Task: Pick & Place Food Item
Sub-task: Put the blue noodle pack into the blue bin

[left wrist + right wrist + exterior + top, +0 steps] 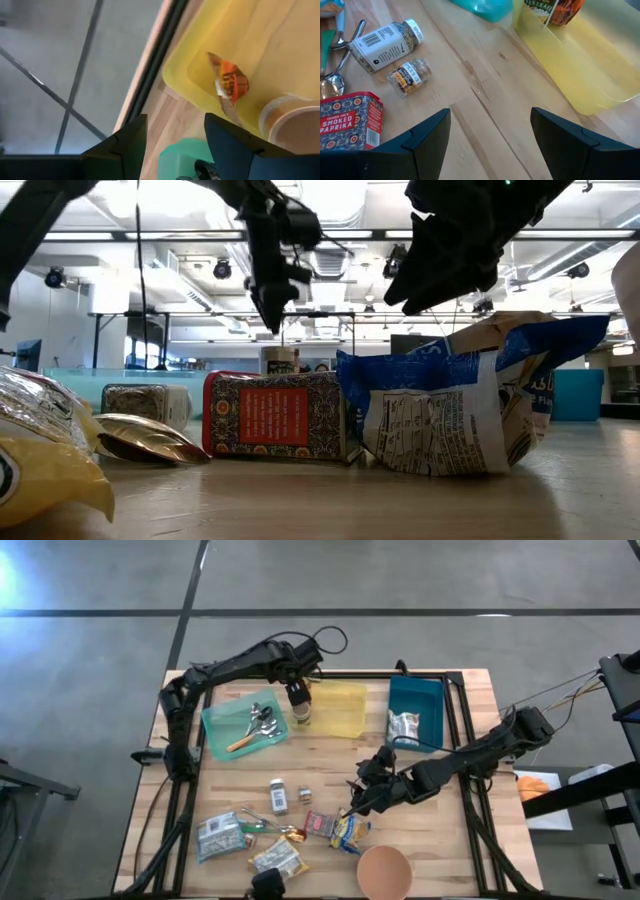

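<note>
A small orange snack packet [229, 83] lies in the yellow tray [342, 706] near its left wall. My left gripper [175, 146] hovers open above that tray's left edge, beside a round tan jar [292, 120], with nothing between its fingers. My right gripper [490, 135] hangs open over the middle of the table, above a red smoked paprika tin [347, 122] and a blue and yellow chip bag [350, 832]; it holds nothing. Both show in the low view, the left gripper [270, 280] far back and the right gripper [450, 250] close.
A teal tray [245, 725] with utensils lies left of the yellow one, and a blue bin [415, 710] with a packet to its right. Two spice jars [278, 795] lie mid-table. Snack packets [220, 835] and a brown bowl [385, 870] sit near the front edge.
</note>
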